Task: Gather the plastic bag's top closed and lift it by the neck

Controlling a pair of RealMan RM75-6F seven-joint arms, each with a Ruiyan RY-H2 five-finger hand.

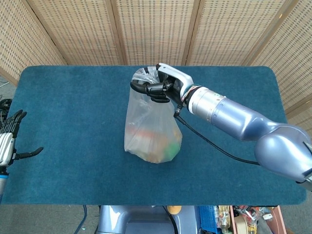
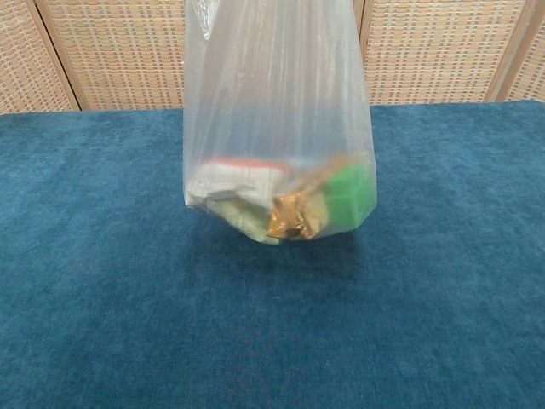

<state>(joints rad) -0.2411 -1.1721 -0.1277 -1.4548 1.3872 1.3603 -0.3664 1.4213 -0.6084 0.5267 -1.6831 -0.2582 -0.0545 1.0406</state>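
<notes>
A clear plastic bag [image 1: 151, 126] hangs above the blue table, stretched long from its gathered neck. My right hand [image 1: 158, 87] grips that neck, its dark fingers closed around the bunched plastic. The chest view shows the bag [image 2: 277, 128] off the cloth with a shadow beneath it; inside are a green block [image 2: 347, 196], a gold wrapper [image 2: 294, 217] and a white and orange item. The right hand is above the top edge of that view. My left hand [image 1: 7, 144] stays at the table's left edge, fingers spread, holding nothing.
The blue cloth-covered table [image 1: 73, 107] spreads wide on all sides of the bag. Wicker screen panels [image 1: 156, 29] stand behind its far edge. Boxes and clutter [image 1: 243, 219] lie on the floor below the near edge.
</notes>
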